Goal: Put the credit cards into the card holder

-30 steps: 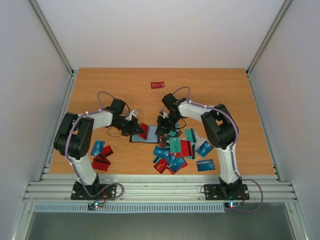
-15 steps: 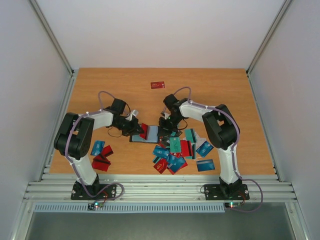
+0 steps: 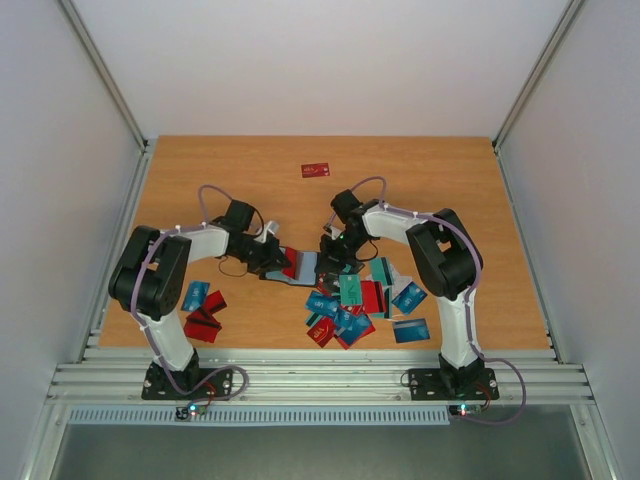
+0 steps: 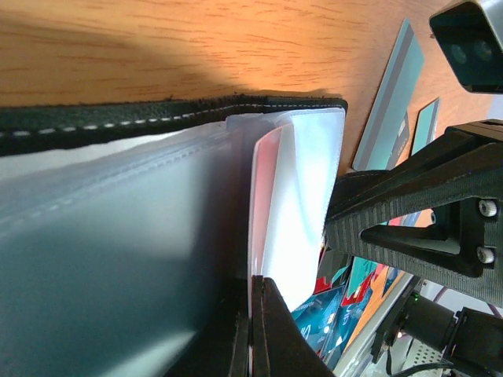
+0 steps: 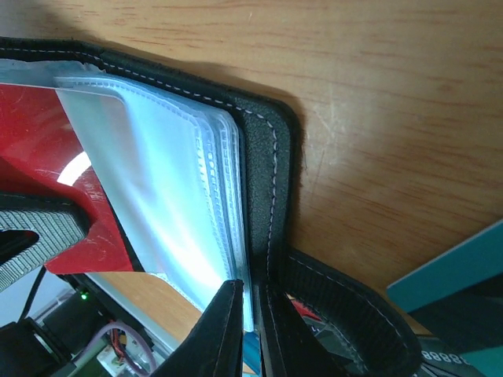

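The black card holder (image 3: 303,268) lies open on the table between my grippers, its clear sleeves fanned up. My left gripper (image 3: 276,258) is shut on a red credit card (image 4: 266,184), held edge-on and reaching into a clear sleeve (image 4: 310,204) beside the holder's stitched black cover (image 4: 118,122). My right gripper (image 3: 331,262) is shut on the edge of the sleeves next to the black cover (image 5: 263,157). The red card (image 5: 47,149) shows at the left of the right wrist view. Several red, teal and blue credit cards (image 3: 355,305) lie heaped just in front of the holder.
A smaller heap of red and blue cards (image 3: 203,310) lies at the front left by the left arm. One red card (image 3: 315,170) lies alone at the back middle. Teal cards (image 4: 385,110) lie close beside the holder on its right.
My right gripper has shifted slightly to the right, and the pale sleeves now show more openly. My left gripper with the red card has edged a little right.
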You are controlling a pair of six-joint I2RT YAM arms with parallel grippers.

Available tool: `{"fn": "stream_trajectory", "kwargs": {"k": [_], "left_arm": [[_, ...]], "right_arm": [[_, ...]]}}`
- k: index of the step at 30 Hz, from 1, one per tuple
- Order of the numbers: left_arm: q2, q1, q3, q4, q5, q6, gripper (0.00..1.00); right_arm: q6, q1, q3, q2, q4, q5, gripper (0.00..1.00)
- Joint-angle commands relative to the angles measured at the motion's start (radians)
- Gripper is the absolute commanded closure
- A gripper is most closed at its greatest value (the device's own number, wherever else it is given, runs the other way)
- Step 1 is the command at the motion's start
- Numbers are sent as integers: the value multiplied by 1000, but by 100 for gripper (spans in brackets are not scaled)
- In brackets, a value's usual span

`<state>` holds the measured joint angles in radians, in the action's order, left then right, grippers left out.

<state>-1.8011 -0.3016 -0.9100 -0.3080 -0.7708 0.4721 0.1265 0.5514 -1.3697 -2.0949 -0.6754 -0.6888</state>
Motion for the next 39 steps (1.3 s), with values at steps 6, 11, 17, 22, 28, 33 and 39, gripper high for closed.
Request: {"fn": "stream_trajectory", "kwargs": {"k": [6, 11, 17, 22, 28, 33, 39], "left_arm": [[-8, -37, 58, 116, 58, 103, 99], [-18, -56, 60, 127, 65, 124, 95], [16, -59, 25, 16, 124, 82, 78], [34, -60, -50, -106, 167, 7, 62], [31, -70, -111, -222, 222, -35, 48], [32, -89, -154, -295, 278, -71, 39], [16, -105, -182, -305, 290, -94, 39]], "right_arm": [[28, 19, 47, -29, -25, 4, 92], [29, 18, 47, -31, -21, -6, 92], [18, 19, 41, -22, -33, 1, 92], [16, 19, 43, -21, -33, 3, 92], [19, 19, 38, -23, -27, 2, 92], [27, 19, 34, -26, -21, -2, 92], [36, 18, 37, -28, -14, -3, 92]]}}
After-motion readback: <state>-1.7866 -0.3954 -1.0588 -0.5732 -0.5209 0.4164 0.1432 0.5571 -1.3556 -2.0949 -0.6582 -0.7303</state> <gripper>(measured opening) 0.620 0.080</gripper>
